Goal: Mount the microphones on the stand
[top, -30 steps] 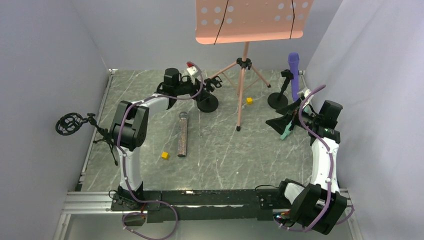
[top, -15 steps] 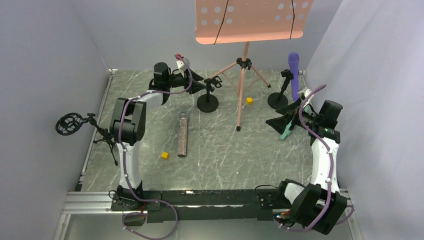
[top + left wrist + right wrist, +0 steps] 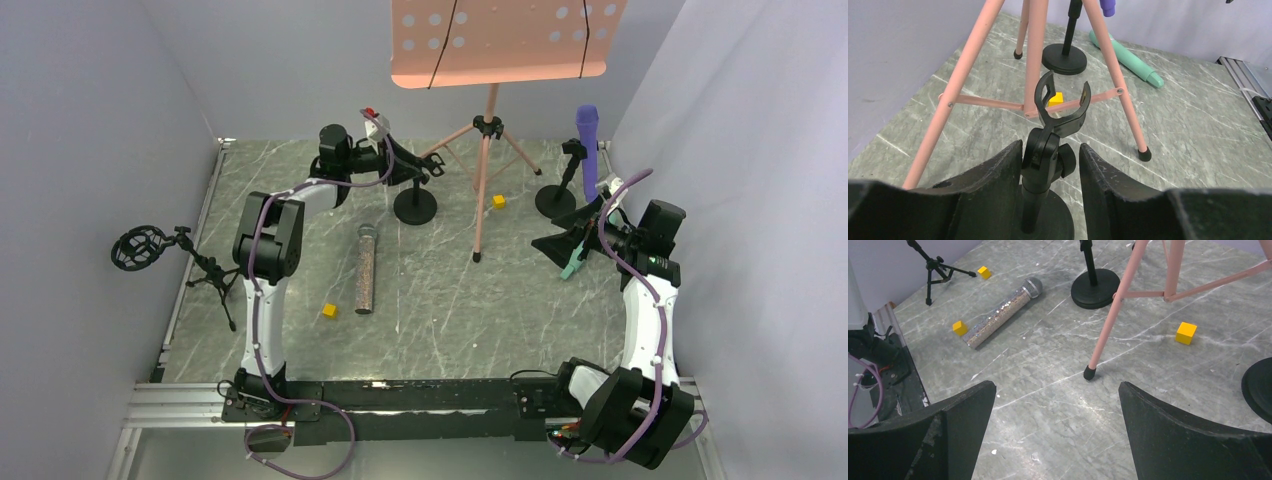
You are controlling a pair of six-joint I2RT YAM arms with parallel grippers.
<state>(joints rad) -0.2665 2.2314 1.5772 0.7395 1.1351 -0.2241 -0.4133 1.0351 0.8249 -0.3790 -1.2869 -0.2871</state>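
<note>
The purple microphone [image 3: 587, 148] stands upright in the clip of the right black stand [image 3: 555, 200]. The mint-green microphone [image 3: 1128, 60] lies on the table, partly under my right gripper [image 3: 562, 243] in the top view. The glittery microphone [image 3: 365, 268] lies on the table left of centre and also shows in the right wrist view [image 3: 1000, 315]. My left gripper [image 3: 1050, 147] has its jaws narrowly open on either side of the swivel joint of the middle black stand [image 3: 1048, 155], whose clip [image 3: 1063, 102] is empty. My right gripper [image 3: 1057, 386] is wide open and empty.
A pink music stand [image 3: 487, 180] on tripod legs stands at the back centre. A small black tripod with a shock mount [image 3: 150, 248] is at the left edge. Yellow cubes [image 3: 329, 311] [image 3: 498, 201] lie on the table. Grey walls close in on three sides.
My left gripper lifted from low by the middle stand's base, swung back to the left, then came in around the stand's joint below the clip. The right arm has not moved.
</note>
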